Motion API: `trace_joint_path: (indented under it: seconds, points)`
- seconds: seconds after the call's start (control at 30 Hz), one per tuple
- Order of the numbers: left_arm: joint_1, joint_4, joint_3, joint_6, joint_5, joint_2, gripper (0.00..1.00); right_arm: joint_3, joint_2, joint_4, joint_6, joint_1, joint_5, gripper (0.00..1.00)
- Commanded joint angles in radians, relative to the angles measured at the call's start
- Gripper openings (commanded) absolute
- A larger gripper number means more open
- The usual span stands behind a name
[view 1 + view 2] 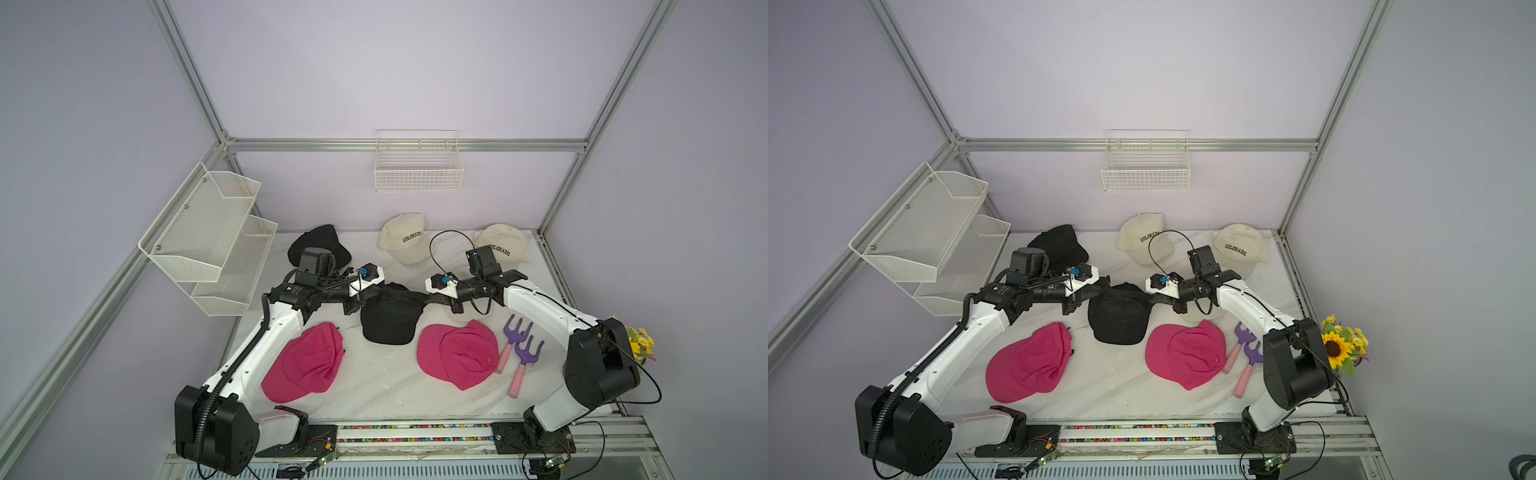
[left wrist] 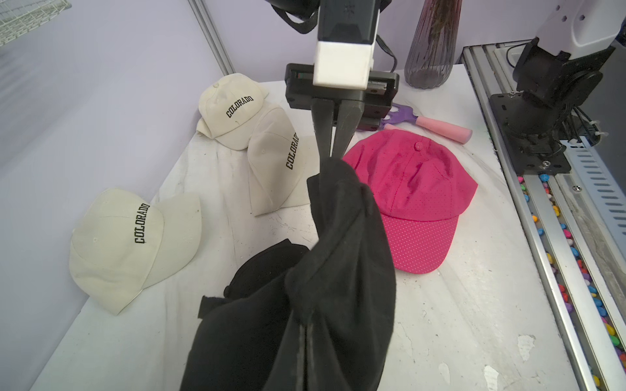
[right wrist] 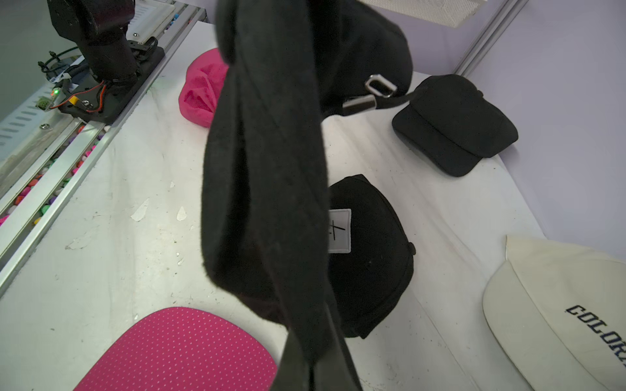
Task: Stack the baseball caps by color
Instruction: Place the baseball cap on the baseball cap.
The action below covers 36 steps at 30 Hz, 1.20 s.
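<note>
Above the middle of the worktop (image 1: 374, 390), a black cap (image 2: 338, 257) hangs stretched between the two tools. The left tool (image 1: 363, 298) and the right tool (image 2: 333, 154) each pinch an opposite edge of it, jaws closed tight with only cloth between them. Directly beneath, in the right wrist view, lies a patched black cap (image 3: 372, 257). A third black cap (image 1: 318, 246) sits at the far left, cream caps (image 1: 402, 239) lie along the far side, and pink caps (image 1: 307, 365) lie near left and near right. The step in hand looks like laying the held cap onto the patched one. To do that well, both tools should descend together at matching height, with crown centred over crown and brims pointing the same way. Letting go at the same instant should stop the soft fabric from sliding off or dragging sideways. Both arms reach in from the near corners, forearms slanting toward the middle. Their wrists are bent so the tools face each other, roughly level.
</note>
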<state>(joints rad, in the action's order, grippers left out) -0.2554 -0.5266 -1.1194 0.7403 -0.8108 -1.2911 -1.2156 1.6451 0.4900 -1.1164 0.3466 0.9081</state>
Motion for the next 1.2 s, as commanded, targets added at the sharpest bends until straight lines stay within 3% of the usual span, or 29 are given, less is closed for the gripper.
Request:
trace_joint_path:
  seconds: [0.0,0.27,0.53,0.83,1.17]
  points:
    - [0.013,-0.014,-0.053,-0.014,-0.031,-0.019,0.0,-0.079,0.044,0.124,-0.086,-0.005,0.024,0.0]
    - [0.054,-0.043,-0.097,0.019,-0.054,-0.109,0.0,-0.119,0.107,0.135,-0.091,-0.006,0.001,0.0]
    - [0.061,-0.154,-0.215,0.08,-0.028,-0.313,0.0,-0.122,0.177,0.031,0.054,-0.005,-0.052,0.0]
    - [0.061,-0.116,-0.191,0.052,0.023,-0.381,0.0,-0.041,0.177,-0.131,0.204,-0.008,-0.147,0.0]
    - [0.053,-0.13,-0.171,0.03,0.09,-0.45,0.0,0.048,0.173,-0.163,0.212,-0.004,-0.072,0.0]
